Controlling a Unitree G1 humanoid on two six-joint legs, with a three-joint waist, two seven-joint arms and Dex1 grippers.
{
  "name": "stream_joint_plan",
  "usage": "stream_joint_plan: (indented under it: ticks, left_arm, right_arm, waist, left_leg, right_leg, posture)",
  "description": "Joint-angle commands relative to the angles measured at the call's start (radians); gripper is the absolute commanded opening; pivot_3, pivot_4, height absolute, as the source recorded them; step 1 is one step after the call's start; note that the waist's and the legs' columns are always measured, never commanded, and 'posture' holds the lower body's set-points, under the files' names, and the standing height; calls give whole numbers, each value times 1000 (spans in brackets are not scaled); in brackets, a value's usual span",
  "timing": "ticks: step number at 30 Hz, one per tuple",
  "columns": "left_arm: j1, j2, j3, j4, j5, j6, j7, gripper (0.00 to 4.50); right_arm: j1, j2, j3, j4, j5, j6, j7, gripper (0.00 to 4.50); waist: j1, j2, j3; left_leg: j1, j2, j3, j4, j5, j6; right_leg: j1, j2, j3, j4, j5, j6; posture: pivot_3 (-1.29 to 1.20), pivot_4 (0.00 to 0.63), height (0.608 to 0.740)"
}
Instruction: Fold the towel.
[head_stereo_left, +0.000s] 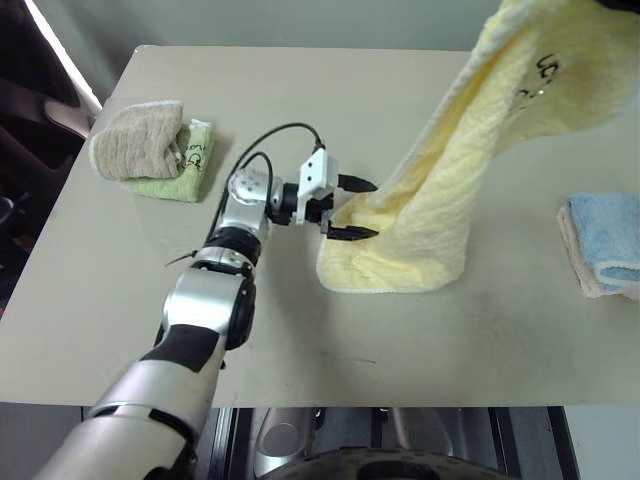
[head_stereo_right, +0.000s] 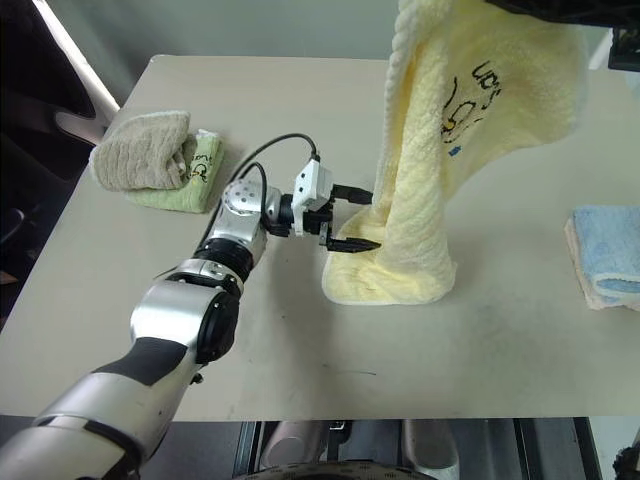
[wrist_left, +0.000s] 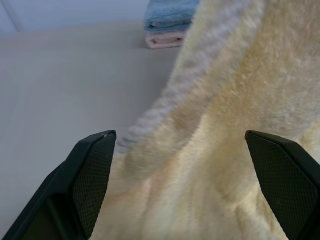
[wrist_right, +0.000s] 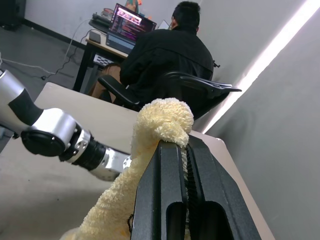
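The pale yellow towel (head_stereo_right: 430, 180) hangs from the upper right, and its lower end rests bunched on the table (head_stereo_left: 300, 330). Dark lettering and a small blue dot (head_stereo_right: 455, 151) show on its hanging face. My right gripper (wrist_right: 182, 145) is shut on the towel's top corner (wrist_right: 165, 117), holding it high. My left gripper (head_stereo_left: 365, 208) is open and points sideways at the towel's lower left edge, one finger on either side of the cloth. In the left wrist view the towel (wrist_left: 225, 150) lies between the spread fingertips (wrist_left: 100, 145).
A beige-brown towel (head_stereo_left: 140, 140) lies on a light green one (head_stereo_left: 192, 175) at the table's back left. A light blue folded towel (head_stereo_left: 605, 235) sits at the right edge. A person in black (wrist_right: 165, 55) sits at a desk beyond the table.
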Motion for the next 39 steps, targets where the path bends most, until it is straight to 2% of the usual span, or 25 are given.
stream_joint_plan:
  ticks: [1,5,11,13,14,16,23,26,27,39]
  left_arm:
    - [-22,27,21,-2,0,-15,-5,3899]
    - [-16,55,19,-1,6,-7,-34,2479]
    - [-19,29,16,-1,23,-33,10,364]
    - [-32,10,16,0,25,-26,29,364]
    - [-39,4,15,1,25,-13,26,465]
    - [-49,-5,18,4,23,23,11,949]
    - [-70,-23,41,6,13,41,10,3305]
    - [-83,-27,51,8,21,6,72,4296]
    - [-83,-28,51,9,26,-7,87,4450]
    - [-79,-118,60,12,16,-18,44,4450]
  right_arm:
    - [-9,-26,-39,-7,4,-19,-5,0]
    - [-3,-32,-43,-5,4,-30,-5,0]
    - [3,-27,-38,-6,2,-44,-8,0]
    - [5,-24,-36,-8,3,-46,-12,0]
    - [6,-24,-37,-10,5,-46,-14,0]
    - [8,-24,-40,-16,12,-42,-21,0]
    - [13,-33,-45,-35,31,-30,-44,0]
    - [11,-46,-55,-49,56,-10,-52,0]
    - [-1,-49,-54,-45,64,-5,-55,0]
    - [-161,-14,-12,86,-27,-53,-131,0]
  waist:
    - [0,0,0]
    - [0,0,0]
    - [2,0,0]
    - [2,0,0]
    - [2,0,0]
    - [2,0,0]
    - [2,0,0]
    - [2,0,0]
    - [2,0,0]
    - [1,1,-1]
  left_leg:
    - [0,0,0,0,0,0]
    - [0,0,0,0,0,0]
    - [0,0,0,1,0,0]
    - [0,0,0,1,0,0]
    - [0,0,0,1,0,1]
    - [0,-1,0,1,0,1]
    - [0,0,0,1,0,1]
    - [-1,-1,0,1,0,1]
    - [-1,-1,0,1,0,1]
    - [-1,-1,1,2,0,2]
  right_leg:
    - [0,0,0,0,0,0]
    - [0,0,0,0,0,0]
    - [0,0,0,0,0,0]
    - [0,0,0,0,0,0]
    - [0,-1,0,0,0,0]
    - [0,-1,0,0,0,1]
    - [0,-1,0,0,0,1]
    - [0,-1,0,0,0,1]
    - [0,-1,0,0,0,1]
    - [0,-1,0,1,0,2]
  posture:
    - [0,150,733]
    - [0,150,733]
    - [0,150,733]
    - [0,150,733]
    - [0,150,733]
    - [0,150,733]
    - [0,150,733]
    - [0,150,733]
    - [0,150,733]
    - [0,150,733]
